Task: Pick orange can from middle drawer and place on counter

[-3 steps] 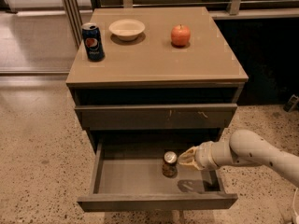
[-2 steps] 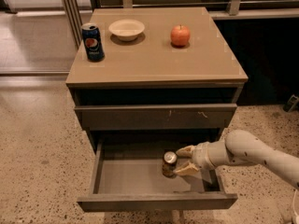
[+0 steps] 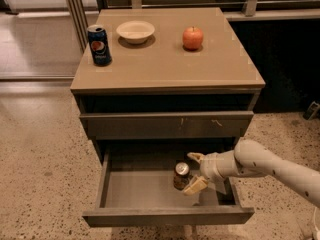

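The orange can (image 3: 180,175) stands upright in the open middle drawer (image 3: 167,216), right of centre, its silver lid showing. My gripper (image 3: 194,171) reaches into the drawer from the right and is open. One pale finger (image 3: 195,157) is behind the can and the other (image 3: 195,185) is in front of it, both close to the can's right side. The tan counter (image 3: 165,64) tops the cabinet above.
On the counter stand a blue Pepsi can (image 3: 99,45) at the left, a white bowl (image 3: 135,31) and a red apple (image 3: 193,37). A closed, scratched drawer front (image 3: 165,125) overhangs the open drawer's back. Speckled floor surrounds the cabinet.
My gripper has moved left in the drawer, and its fingers now flank the orange can. The can has not moved.
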`<act>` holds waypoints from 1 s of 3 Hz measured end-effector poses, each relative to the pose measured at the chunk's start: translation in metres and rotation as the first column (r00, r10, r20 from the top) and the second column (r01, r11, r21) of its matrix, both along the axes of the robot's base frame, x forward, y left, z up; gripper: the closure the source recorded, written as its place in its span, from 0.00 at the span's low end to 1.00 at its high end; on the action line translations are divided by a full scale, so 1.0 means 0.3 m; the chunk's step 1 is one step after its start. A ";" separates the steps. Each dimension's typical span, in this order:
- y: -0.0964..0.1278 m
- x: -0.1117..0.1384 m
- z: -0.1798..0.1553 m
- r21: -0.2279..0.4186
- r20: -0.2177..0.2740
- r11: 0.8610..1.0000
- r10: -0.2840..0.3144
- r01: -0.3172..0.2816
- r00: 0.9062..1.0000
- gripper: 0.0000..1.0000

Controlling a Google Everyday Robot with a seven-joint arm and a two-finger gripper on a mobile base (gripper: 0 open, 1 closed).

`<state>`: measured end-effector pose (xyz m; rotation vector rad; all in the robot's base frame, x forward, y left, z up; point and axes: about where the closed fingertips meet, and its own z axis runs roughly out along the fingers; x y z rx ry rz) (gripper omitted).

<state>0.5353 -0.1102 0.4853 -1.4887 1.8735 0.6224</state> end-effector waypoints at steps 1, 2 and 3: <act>0.023 0.043 -0.058 0.011 0.024 1.000 -0.013 0.013 1.000 0.19; 0.049 0.092 -0.128 0.019 0.049 1.000 -0.021 0.020 0.999 0.17; 0.076 0.133 -0.185 0.016 0.064 1.000 -0.012 0.011 0.998 0.19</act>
